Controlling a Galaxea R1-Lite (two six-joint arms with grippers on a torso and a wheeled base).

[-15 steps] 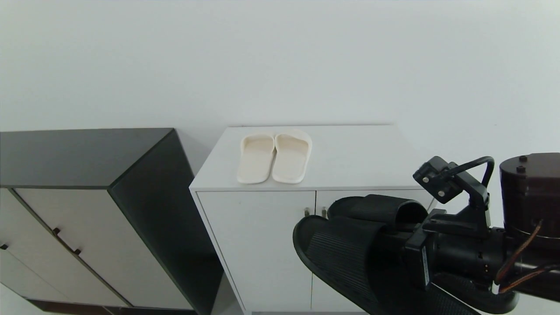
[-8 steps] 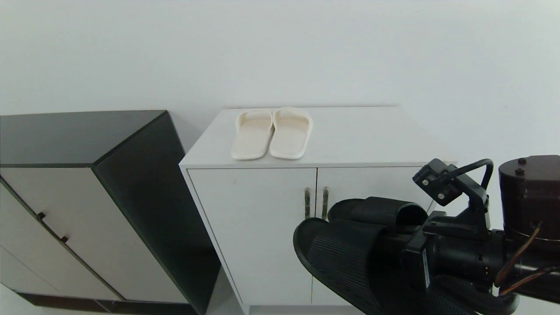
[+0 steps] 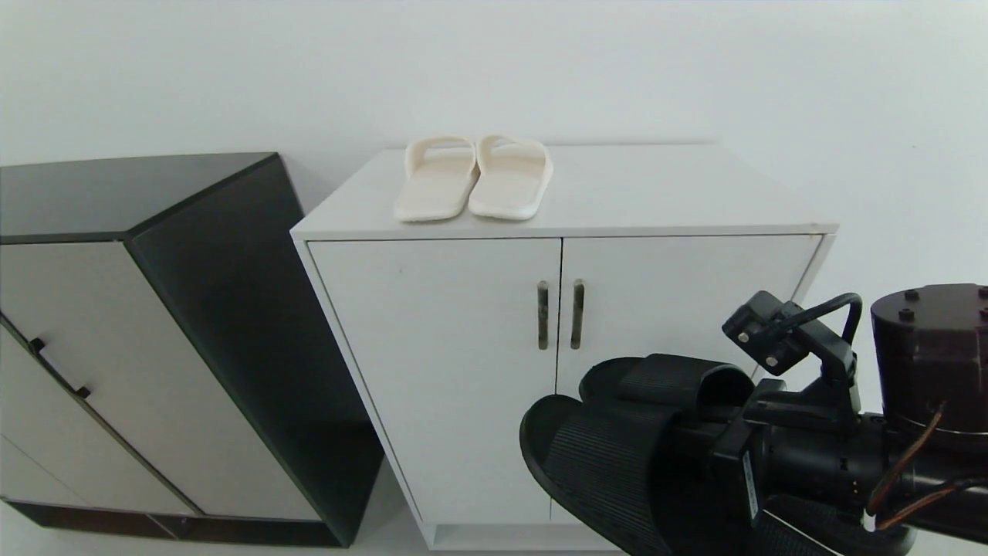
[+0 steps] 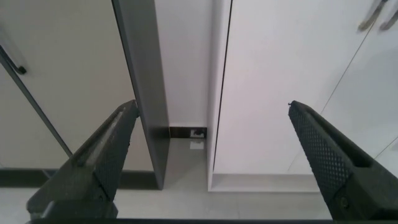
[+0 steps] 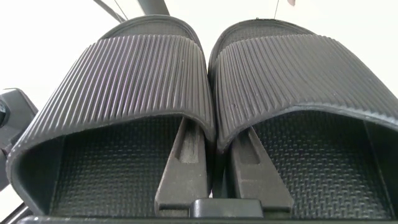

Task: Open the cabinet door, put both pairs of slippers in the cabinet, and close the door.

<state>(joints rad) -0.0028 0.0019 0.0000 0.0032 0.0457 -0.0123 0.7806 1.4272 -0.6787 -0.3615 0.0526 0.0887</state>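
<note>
Two pairs: black slippers point(image 3: 617, 455) in the right claw point(image 5: 214, 127); cream slippers point(image 3: 472, 179) well apart from it, higher and to its left.
Right claw: clamped on the black slippers. One finger point(image 5: 180, 162) lies inside each slipper, and the two squeeze the adjoining side walls together.
Black slippers: side by side and touching, with the ribbed straps up and the toes pointing away from the right claw toward the white cabinet point(image 3: 432, 371). In the head view they hang in front of the lower part of the right-hand door.
Left claw point(image 4: 211, 107): fingers wide apart with nothing between them.
Beyond the left claw: the gap between the dark cabinet point(image 4: 140, 74) and the white cabinet, with the floor point(image 4: 186, 180) below.
White cabinet: beyond the right claw, both doors point(image 3: 679, 301) shut, their edges meeting at the middle.
Handles point(image 3: 543, 314): two upright bars just beside each other at the door seam, above the toes of the black slippers and slightly left of them.
Cream slippers: flat on the cabinet top, side by side and touching, on the left half of the top.
Dark cabinet point(image 3: 224, 324): far to the left of the right claw, standing just beside the white cabinet.
Wall point(image 3: 695, 69): plain and white, behind both cabinets.
</note>
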